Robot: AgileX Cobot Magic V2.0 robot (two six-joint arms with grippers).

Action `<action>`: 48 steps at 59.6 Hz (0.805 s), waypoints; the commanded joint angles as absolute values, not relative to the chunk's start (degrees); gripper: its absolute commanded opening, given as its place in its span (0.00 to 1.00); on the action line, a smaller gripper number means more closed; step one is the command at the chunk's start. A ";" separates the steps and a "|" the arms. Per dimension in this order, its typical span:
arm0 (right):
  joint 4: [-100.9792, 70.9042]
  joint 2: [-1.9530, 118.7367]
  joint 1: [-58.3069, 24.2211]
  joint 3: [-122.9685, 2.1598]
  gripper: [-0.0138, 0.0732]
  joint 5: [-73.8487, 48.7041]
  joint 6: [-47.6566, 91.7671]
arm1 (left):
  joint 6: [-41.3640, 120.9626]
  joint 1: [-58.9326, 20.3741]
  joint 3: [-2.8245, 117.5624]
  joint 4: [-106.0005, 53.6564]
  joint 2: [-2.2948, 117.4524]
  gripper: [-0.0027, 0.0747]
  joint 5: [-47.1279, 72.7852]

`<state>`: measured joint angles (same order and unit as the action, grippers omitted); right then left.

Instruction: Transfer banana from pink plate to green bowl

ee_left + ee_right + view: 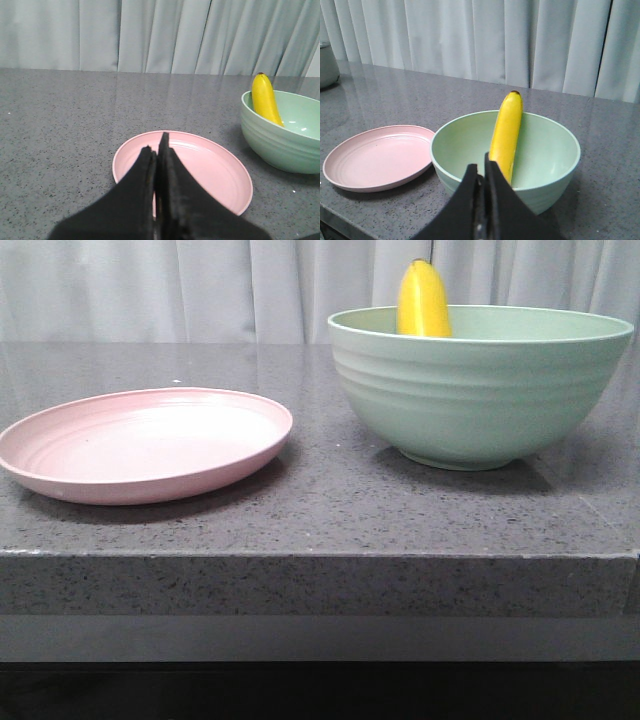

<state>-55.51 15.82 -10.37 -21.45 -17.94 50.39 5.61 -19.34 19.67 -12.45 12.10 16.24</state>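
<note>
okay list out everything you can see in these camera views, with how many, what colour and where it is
banana: one, bright yellow with a dark tip, standing tilted inside the green bowl, its upper end leaning on the rim and sticking above it
green bowl: one, mint green, ridged, on the right side of the counter
pink plate: one, pale pink, nothing on it, on the counter left of the bowl, apart from it
counter: one, speckled dark grey stone, under everything
curtain: pale grey-white, behind the counter
metal pot: one, grey, only partly seen at the edge of the right wrist view
left gripper: black, shut, in front of the plate
right gripper: black, shut, holding nothing, near the bowl
</note>
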 commanded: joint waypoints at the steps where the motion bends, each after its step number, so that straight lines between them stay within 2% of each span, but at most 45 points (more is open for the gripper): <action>1: -56.85 16.28 -10.06 -22.80 0.04 -14.77 50.95 | 5.05 -19.26 21.17 -13.20 12.53 0.01 11.47; 31: -56.85 16.28 -10.06 -22.80 0.04 -14.77 50.95 | 5.05 -19.26 20.79 -13.20 12.53 0.01 9.26; 35: -56.85 16.28 -10.06 -22.80 0.04 -14.87 50.95 | 5.05 -19.05 19.30 -9.32 11.78 0.01 8.56; 48: -56.85 16.28 -10.06 -22.80 0.04 -14.96 50.95 | 5.05 -10.52 11.89 -5.66 2.68 0.01 7.00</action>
<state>-55.51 15.79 -10.37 -21.45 -17.94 50.39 5.51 -13.64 12.45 -6.10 4.98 12.46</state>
